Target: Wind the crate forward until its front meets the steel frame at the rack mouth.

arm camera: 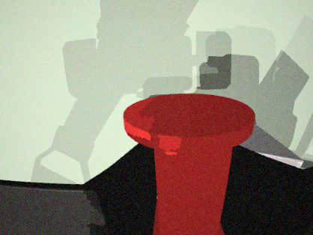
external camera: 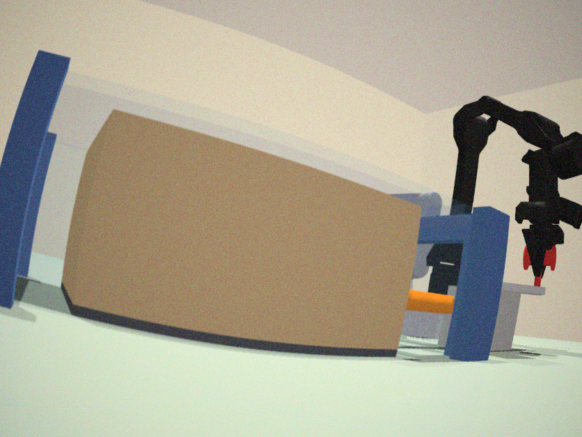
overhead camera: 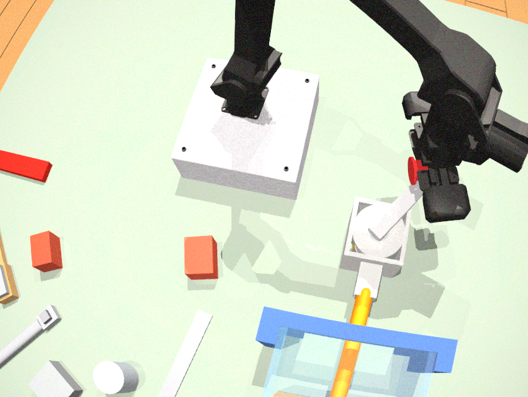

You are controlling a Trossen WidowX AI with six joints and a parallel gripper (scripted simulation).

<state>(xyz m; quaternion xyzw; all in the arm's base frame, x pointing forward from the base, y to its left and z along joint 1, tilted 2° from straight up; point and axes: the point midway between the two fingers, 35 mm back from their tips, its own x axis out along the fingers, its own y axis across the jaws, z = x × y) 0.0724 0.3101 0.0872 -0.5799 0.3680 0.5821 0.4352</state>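
Observation:
My gripper [overhead camera: 422,168] [external camera: 538,270] [arm camera: 192,183] is shut on the red knob [overhead camera: 412,170] [arm camera: 191,116] of the winch handle. The handle's grey arm [overhead camera: 398,211] lies across the top of the winch [overhead camera: 372,262] and points up and right in the top view. Its square key is hidden. An orange strap [overhead camera: 360,313] [external camera: 431,301] runs from the winch under the blue frame [overhead camera: 307,321] [external camera: 477,291]. The brown crate [external camera: 234,234] sits flat on its dark base, with a gap showing between its front and the frame. The clear cubby [overhead camera: 420,384] surrounds it.
The white arm base block [overhead camera: 200,128] stands left of the winch. Two orange-red blocks [overhead camera: 198,257] [overhead camera: 44,251], a red bar [overhead camera: 25,165], a grey socket tool [overhead camera: 23,339], a flat grey strip [overhead camera: 186,354], a white cylinder [overhead camera: 108,377] and a grey block [overhead camera: 53,380] lie farther left.

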